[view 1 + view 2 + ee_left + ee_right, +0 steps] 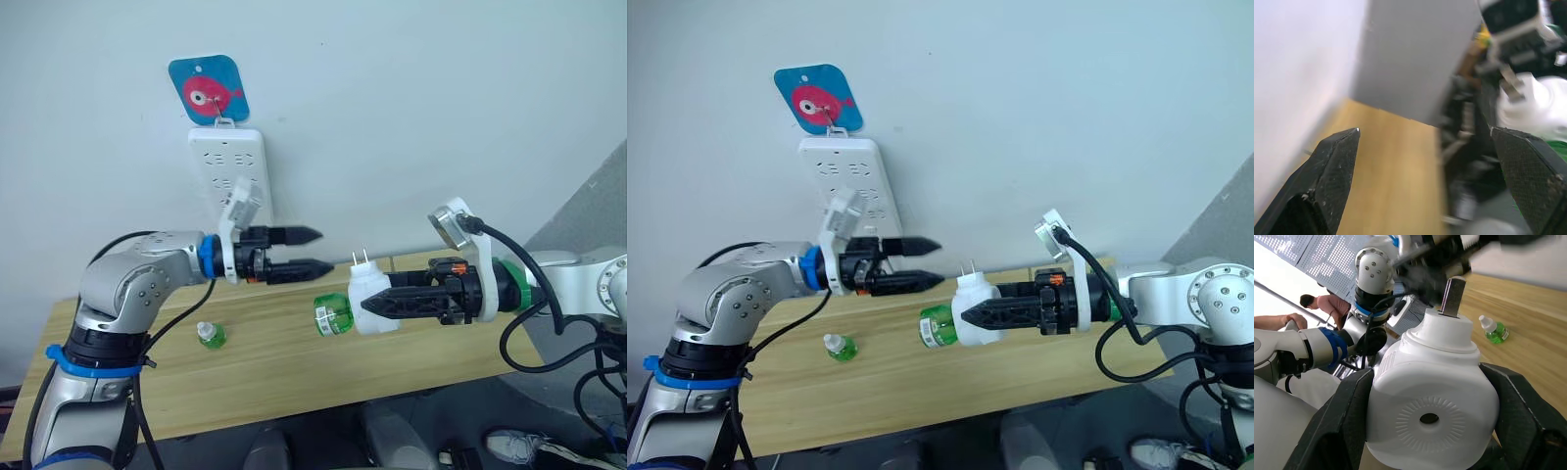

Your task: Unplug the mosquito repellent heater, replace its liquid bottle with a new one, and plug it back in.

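Left eye view: we grip the heater [373, 294] in our right gripper [377, 305], its bottle [332, 314] pointing toward our open left gripper [315, 249].

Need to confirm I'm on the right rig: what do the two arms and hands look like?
Both arms are silver-grey metal with rounded joints and loose black cables. The left arm has blue rings at its wrist and lower down; the right arm has a green ring. Each wrist carries a white bracket with a camera. The left hand and right hand each have two black, tapered fingers with textured pads.
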You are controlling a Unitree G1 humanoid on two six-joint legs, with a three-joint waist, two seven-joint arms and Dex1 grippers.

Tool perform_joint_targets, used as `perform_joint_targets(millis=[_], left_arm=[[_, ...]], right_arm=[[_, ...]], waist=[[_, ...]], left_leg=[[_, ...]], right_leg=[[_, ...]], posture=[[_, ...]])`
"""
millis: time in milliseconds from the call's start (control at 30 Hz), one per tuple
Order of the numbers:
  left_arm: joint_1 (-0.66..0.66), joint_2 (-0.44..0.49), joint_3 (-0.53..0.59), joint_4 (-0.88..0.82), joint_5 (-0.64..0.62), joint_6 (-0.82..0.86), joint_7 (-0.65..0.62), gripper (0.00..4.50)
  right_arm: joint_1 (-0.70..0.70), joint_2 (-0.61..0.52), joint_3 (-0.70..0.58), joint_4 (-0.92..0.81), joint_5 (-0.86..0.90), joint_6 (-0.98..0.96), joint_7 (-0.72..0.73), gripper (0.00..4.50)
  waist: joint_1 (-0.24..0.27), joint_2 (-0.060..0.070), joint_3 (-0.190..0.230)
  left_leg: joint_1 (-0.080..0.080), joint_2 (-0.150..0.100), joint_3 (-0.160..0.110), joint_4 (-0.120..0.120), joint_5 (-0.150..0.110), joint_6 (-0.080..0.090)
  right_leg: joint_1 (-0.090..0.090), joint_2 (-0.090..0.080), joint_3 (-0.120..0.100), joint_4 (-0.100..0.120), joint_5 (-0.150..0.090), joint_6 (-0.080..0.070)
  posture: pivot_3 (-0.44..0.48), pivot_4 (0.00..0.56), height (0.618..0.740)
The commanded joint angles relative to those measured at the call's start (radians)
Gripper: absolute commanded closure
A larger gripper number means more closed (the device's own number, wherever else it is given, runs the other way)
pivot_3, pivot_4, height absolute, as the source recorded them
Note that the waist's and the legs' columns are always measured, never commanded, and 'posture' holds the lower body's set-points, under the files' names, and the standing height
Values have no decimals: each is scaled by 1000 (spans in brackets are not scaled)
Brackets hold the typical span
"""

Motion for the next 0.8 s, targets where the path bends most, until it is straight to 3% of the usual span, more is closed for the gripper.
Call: perform_joint_targets(millis=[33, 167, 367, 800], left_arm=[[61, -6, 18, -55, 103, -188, -19, 0], [229, 6, 15, -74, 250, -538, -145, 0], [365, -53, 35, -78, 297, -863, -208, 0], [367, -170, -90, -80, 383, -1030, -132, 0]], right_arm=[[9, -12, -38, 4, 47, -37, -21, 1429], [25, -15, -39, 25, 54, -50, -49, 1429], [34, -7, -35, 35, 63, -64, -89, 1429], [29, 13, -30, 35, 85, -77, -132, 1429]], waist=[[0, 0, 0], [-2, 0, 0], [9, 0, 0], [20, 0, 0]], left_leg=[[0, 0, 0, 0, 0, 0], [0, 0, 1, 0, 0, 0], [0, 0, 1, 1, 0, 0], [0, 0, 2, 2, 0, 0]], right_leg=[[0, 0, 0, 0, 0, 0], [0, 0, 1, 0, 1, -1], [0, 0, 1, 0, 1, -1], [1, 0, 2, 0, 3, 0]], posture=[[-204, 116, 736], [-204, 116, 736], [-202, 120, 736], [-208, 117, 736]])
